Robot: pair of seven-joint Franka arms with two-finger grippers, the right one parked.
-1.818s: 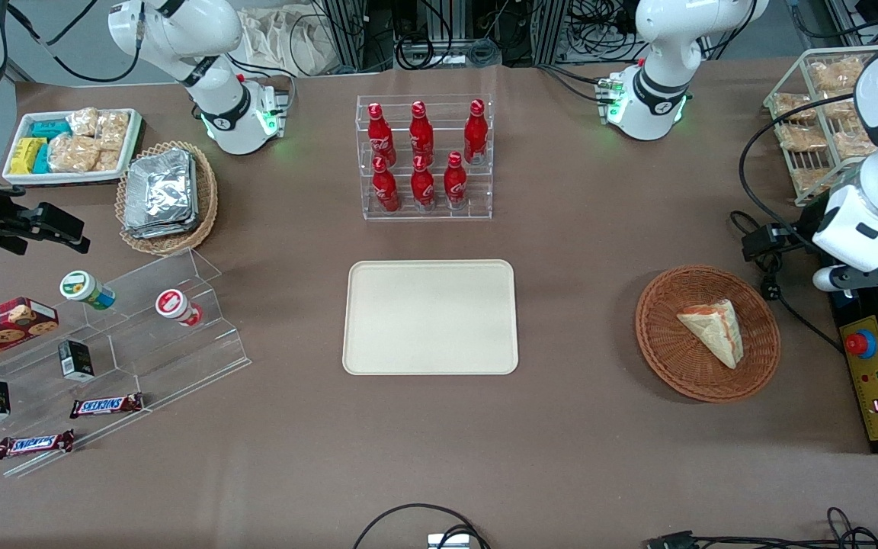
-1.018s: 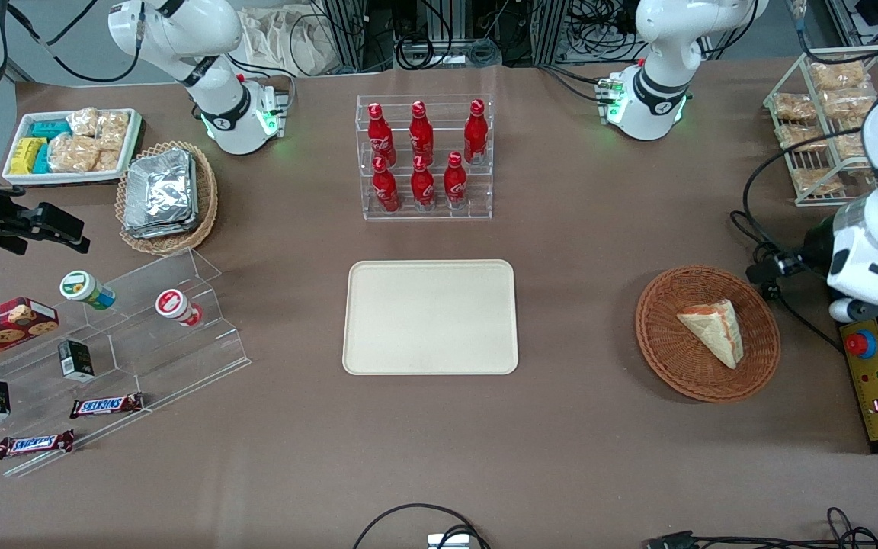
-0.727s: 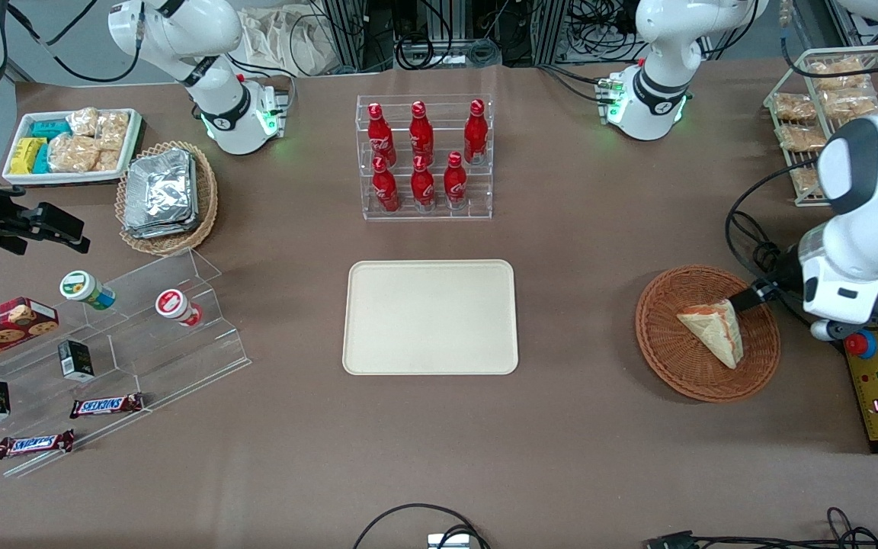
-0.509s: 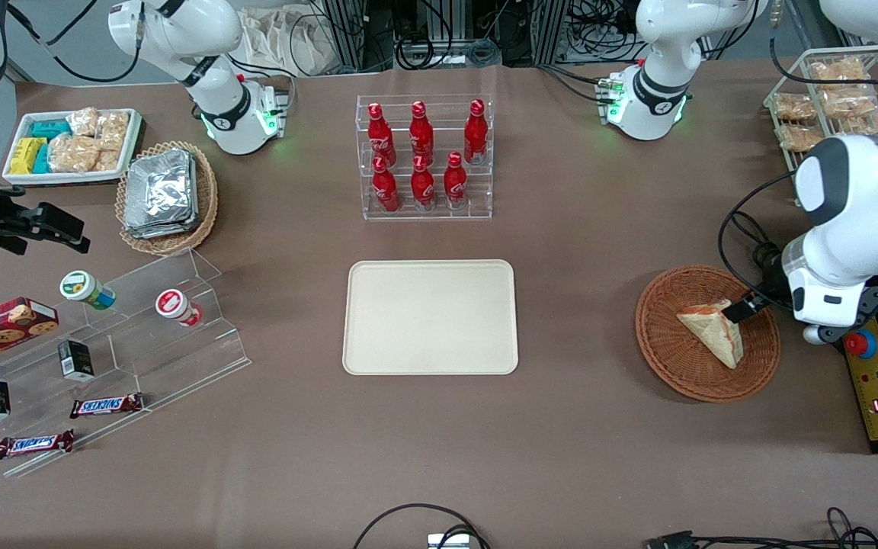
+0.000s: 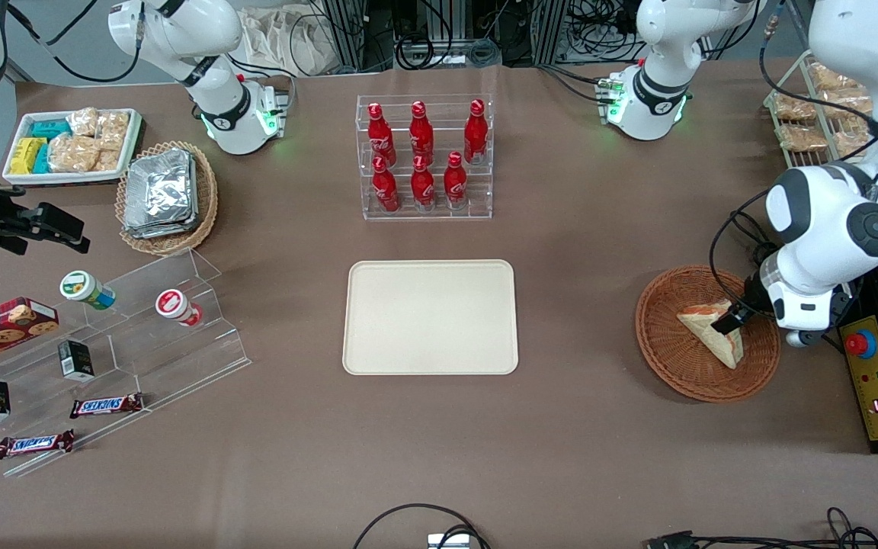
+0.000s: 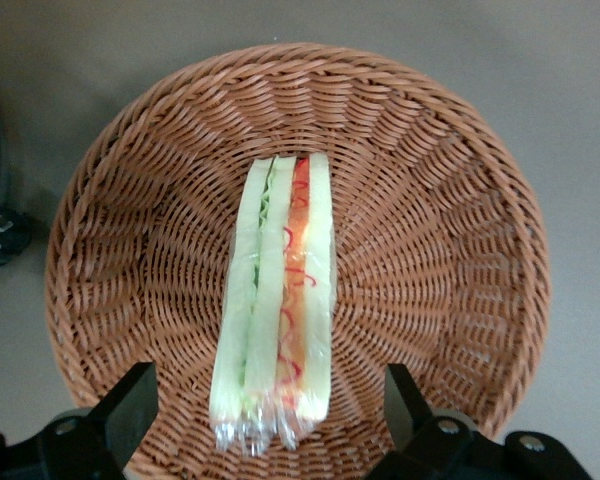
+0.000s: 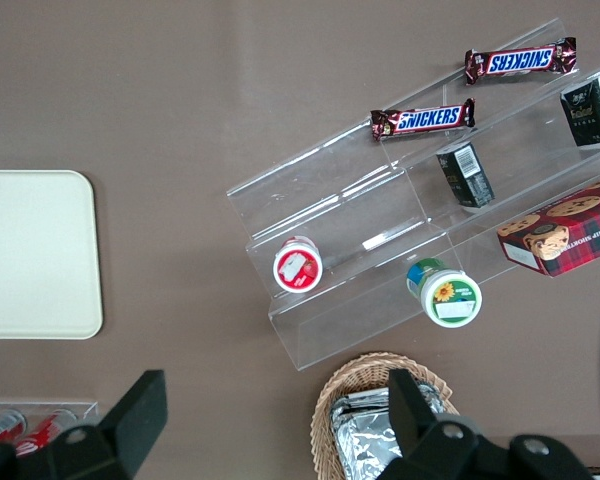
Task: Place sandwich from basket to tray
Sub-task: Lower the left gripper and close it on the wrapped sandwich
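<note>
Front view: the step in hand is the approach to the grasp. The left gripper [image 5: 730, 320] hovers over the sandwich [image 5: 713, 332], which lies in the round reddish-brown wicker basket [image 5: 671, 366] toward the working arm's end of the table. The sandwich is a triangular wedge of pale beige bread with an orange-red strip of filling along its cut edge. The cream-beige tray [image 5: 430, 316] sits well apart from the basket, at mid-table; it is flat, rectangular, round-cornered and low-rimmed, with nothing on it. A clear rack of red bottles [image 5: 424, 156] stands farther from the camera than the tray

Left wrist view: the gripper [image 6: 263, 425] is spread wide, one dark fingertip on each side of the sandwich [image 6: 278, 300], neither touching it. The wedge stands on edge, cut face up, showing pale bread layers with green and red-orange filling under a glossy clear wrap. The basket [image 6: 440, 250] is a coarse ribbed weave with a sloping wall

Next move, as a judgement: descend so the fingers bracket the bread faces, close gently since the wedge looks soft and the wrap slippery, then lift clear of the basket rim and carry to the tray
</note>
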